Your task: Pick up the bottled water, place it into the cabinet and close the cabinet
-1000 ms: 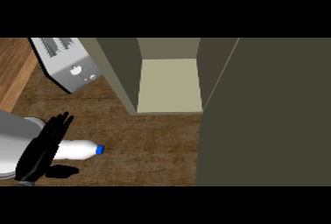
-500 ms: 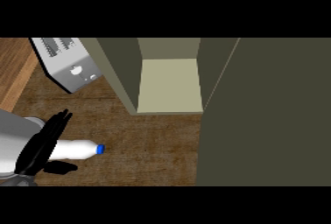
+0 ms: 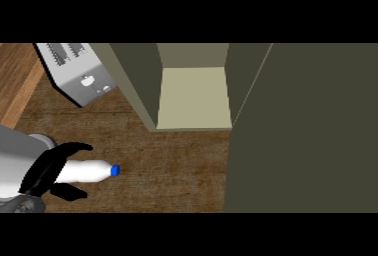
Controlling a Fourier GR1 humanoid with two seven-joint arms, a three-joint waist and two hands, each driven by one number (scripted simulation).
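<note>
At far left, wooden counter (image 3: 162,170) under me, grey appliance (image 3: 77,72) at the back left corner. My left hand (image 3: 52,170) comes in low at the left edge, black fingers curled over the bottled water (image 3: 88,171), thumb below it. Bottle lies on its side on the counter, blue cap pointing right. Open cabinet (image 3: 193,97) stands past it, pale shelf showing, its door (image 3: 303,130) swung out along the right side.
</note>
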